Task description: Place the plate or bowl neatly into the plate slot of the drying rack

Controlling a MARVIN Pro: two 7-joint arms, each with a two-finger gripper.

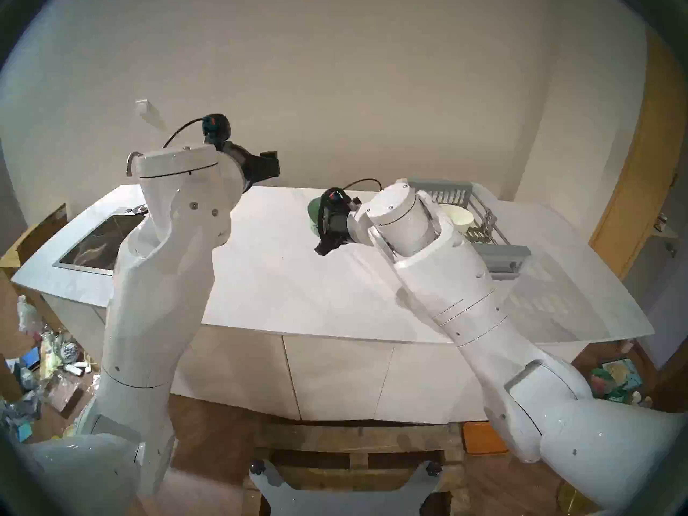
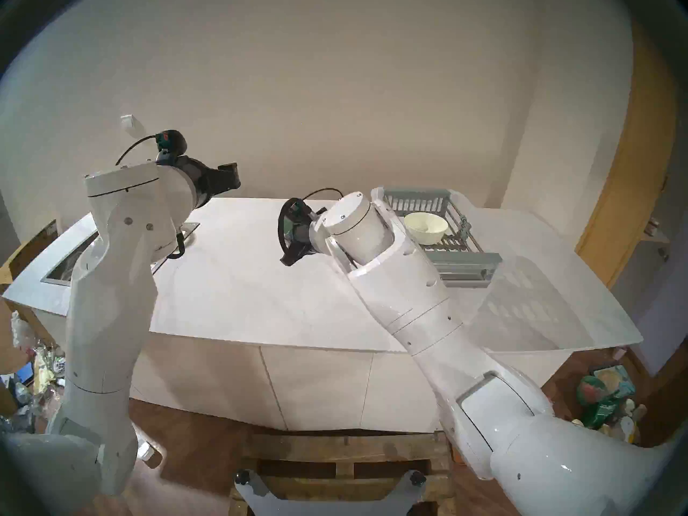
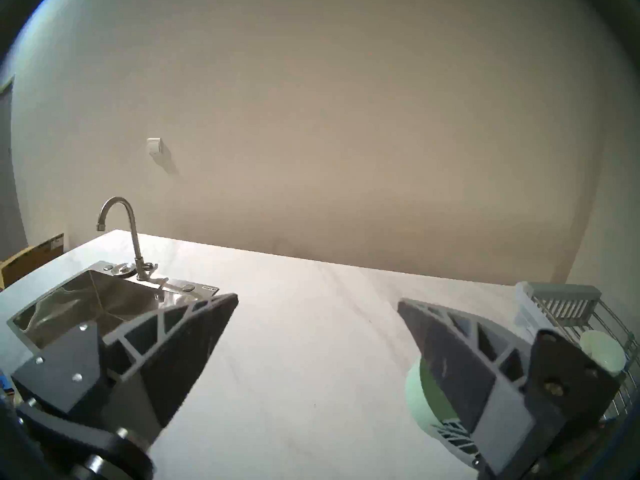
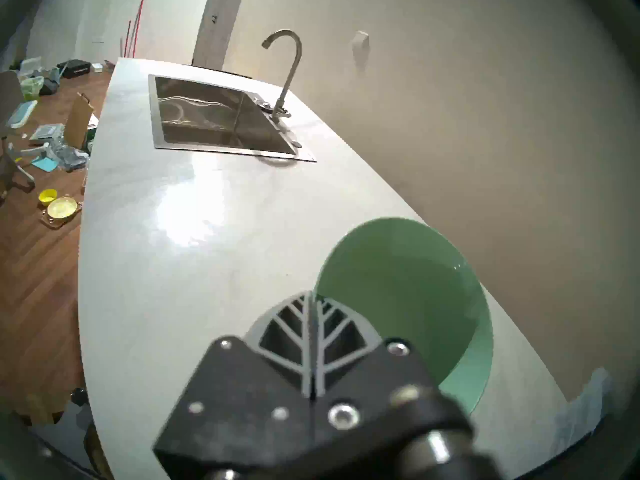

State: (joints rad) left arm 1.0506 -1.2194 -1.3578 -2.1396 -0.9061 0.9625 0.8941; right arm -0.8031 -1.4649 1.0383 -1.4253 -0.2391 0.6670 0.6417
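A green bowl [image 4: 405, 295] is pinched at its near rim by my right gripper [image 4: 313, 295], whose fingers are shut on it. The bowl is tilted on edge, its hollow facing the right wrist camera, low over the white counter left of the drying rack [image 2: 465, 262]. In the head view the bowl [image 1: 312, 214] is mostly hidden behind my right gripper [image 1: 323, 228]. The plate slot [image 2: 446, 243] shows as toothed bars on the rack's base. My left gripper [image 3: 317, 299] is open and empty, raised above the counter's left middle [image 1: 270, 165].
A cream bowl [image 2: 426, 226] sits in the rack. A clear plastic tub [image 2: 521, 299] surrounds the rack at the right end. A steel sink [image 4: 214, 115] with a faucet [image 4: 287, 70] is set in the counter's left end. The wall runs close behind.
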